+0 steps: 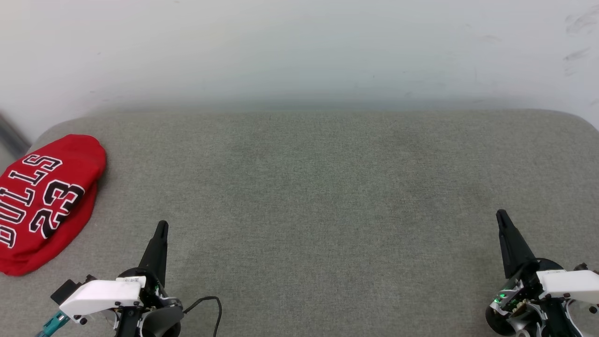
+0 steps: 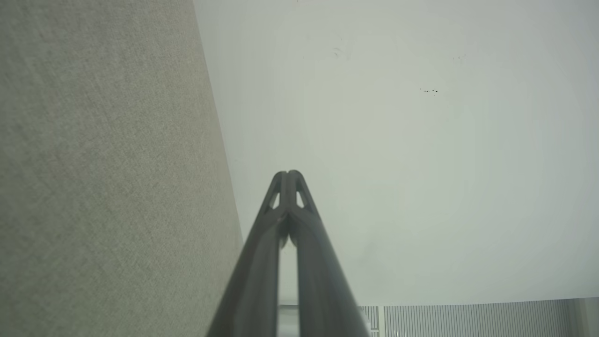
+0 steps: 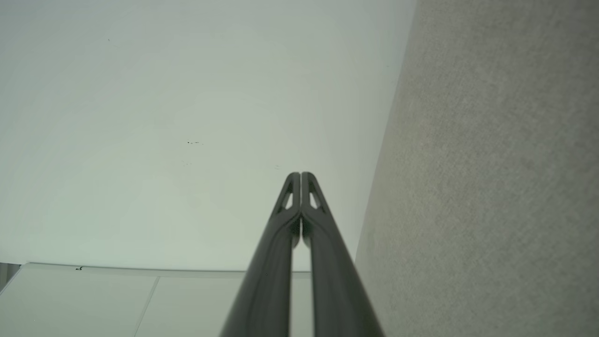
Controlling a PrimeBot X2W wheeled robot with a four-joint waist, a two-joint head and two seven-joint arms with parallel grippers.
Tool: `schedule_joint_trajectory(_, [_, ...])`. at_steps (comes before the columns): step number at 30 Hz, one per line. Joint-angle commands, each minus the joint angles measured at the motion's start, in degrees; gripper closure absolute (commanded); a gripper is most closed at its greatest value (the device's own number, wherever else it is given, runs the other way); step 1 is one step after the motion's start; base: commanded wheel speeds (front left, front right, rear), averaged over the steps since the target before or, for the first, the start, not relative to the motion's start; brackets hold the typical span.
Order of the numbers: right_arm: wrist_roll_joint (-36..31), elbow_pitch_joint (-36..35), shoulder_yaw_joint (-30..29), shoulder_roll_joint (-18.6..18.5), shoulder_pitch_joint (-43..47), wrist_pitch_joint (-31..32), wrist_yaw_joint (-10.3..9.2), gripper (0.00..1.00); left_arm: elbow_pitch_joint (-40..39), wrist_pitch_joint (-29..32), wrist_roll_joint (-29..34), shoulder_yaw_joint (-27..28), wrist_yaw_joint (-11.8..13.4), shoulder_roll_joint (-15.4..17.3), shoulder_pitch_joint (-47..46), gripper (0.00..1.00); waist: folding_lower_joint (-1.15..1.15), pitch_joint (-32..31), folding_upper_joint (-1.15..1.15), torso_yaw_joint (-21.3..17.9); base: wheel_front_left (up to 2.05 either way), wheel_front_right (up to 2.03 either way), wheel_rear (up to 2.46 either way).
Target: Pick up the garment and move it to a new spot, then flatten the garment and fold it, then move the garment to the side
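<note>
The folded garment [image 1: 44,201] is lying lettering-up at 9 o'clock by the worktop's [image 1: 318,187] rounded left edge, its left part being cut off by the picture's border. The left pincer [image 1: 162,226] at 7 o'clock and the right pincer [image 1: 500,216] at 5 o'clock are pointing toward 12, each with fingers pressed together and gripping nothing, and wide bare fabric is stretching between them.

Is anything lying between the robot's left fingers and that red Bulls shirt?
Nothing visible. Only bare grey cushion separates the left gripper, its fingers shut, from the garment, which lies folded at the cushion's left edge.
</note>
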Motion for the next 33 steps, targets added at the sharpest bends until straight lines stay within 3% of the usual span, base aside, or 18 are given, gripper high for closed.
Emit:
schedule_joint_trajectory(1, [-0.28, 0.06, 0.0, 0.2, -0.8, 0.05, -0.02, 1.0, 0.04, 0.24, 0.1, 0.13, -0.09, -0.06, -0.39, 1.0, 0.0, 0.0, 0.0, 0.0, 0.0, 0.0, 0.0])
schedule_joint_trajectory(27, [-0.27, 0.06, 0.0, 0.2, -0.8, 0.04, -0.02, 1.0, 0.03, 0.24, 0.09, 0.12, -0.09, -0.06, -0.39, 1.0, 0.0, 0.0, 0.0, 0.0, 0.0, 0.0, 0.0])
schedule_joint_trajectory(28, [-0.02, 0.02, 0.01, 0.0, 0.01, -0.03, 0.0, 0.0, 0.01, -0.03, 0.01, -0.01, 0.0, 0.0, 0.0, 0.0, 0.0, 0.0, 0.0, 0.0, 0.0, 0.0, 0.0])
schedule_joint_trajectory(33, [-0.26, 1.67, 0.14, 0.05, 1.81, -0.48, -0.01, 0.0, 1.42, -0.58, 0.23, -0.57, 0.01, -0.19, 1.47, 0.0, 0.0, 0.01, 0.0, -0.01, 0.0, 0.0, 0.0])
